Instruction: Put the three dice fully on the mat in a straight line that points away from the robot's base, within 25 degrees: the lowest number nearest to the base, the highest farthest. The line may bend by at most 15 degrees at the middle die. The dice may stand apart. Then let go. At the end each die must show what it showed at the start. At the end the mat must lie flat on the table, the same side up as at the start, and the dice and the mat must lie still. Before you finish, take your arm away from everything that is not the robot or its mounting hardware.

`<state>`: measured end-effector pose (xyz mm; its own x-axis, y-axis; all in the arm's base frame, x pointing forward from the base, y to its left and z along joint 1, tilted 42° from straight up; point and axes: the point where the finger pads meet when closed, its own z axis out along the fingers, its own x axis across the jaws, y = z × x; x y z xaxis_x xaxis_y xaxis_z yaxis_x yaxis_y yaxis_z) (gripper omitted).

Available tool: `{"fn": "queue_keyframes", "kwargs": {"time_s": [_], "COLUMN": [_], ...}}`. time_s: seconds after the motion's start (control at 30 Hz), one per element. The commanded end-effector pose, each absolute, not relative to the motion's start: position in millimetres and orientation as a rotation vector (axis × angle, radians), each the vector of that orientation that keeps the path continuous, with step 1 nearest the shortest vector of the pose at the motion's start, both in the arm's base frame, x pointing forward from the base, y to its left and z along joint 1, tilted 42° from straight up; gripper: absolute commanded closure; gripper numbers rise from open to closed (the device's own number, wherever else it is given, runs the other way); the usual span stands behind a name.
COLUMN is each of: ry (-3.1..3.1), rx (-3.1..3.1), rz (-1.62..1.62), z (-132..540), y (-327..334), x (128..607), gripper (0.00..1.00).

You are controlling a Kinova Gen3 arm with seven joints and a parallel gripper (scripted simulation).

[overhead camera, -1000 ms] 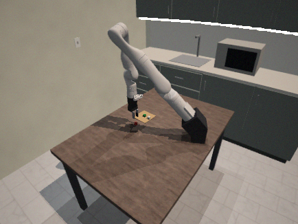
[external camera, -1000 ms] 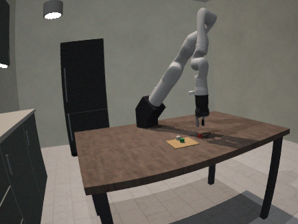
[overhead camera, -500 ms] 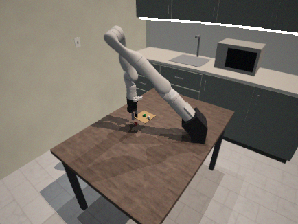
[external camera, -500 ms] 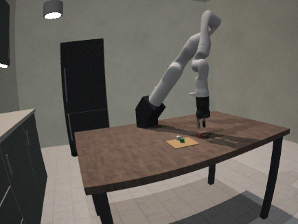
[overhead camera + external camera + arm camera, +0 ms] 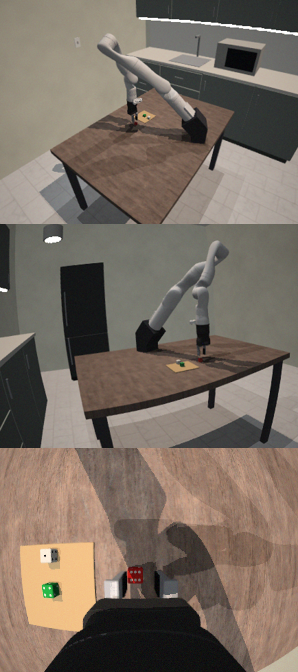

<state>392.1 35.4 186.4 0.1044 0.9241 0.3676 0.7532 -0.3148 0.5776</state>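
No words, labels or brands can be read anywhere. The only marks are dice pips, and they are clear enough to count in the wrist view: the red die (image 5: pixel 136 575), on the table beside the mat (image 5: pixel 75 604), shows pale dots on its top; the green die (image 5: pixel 49 589) and the white die (image 5: pixel 47 555), both on the mat, show pips too. In the top and exterior views the dice are mere colored dots.
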Motion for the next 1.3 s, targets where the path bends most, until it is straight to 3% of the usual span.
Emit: {"fn": "queue_keyframes", "kwargs": {"time_s": [0.0, 1.27], "ry": [1.665, 1.67], "rx": [2.147, 2.144], "rz": [0.993, 0.991], "z": [178.6, 174.6], "y": [33.1, 34.4], "x": [393.2, 396.5], "gripper": [0.3, 0.3]}}
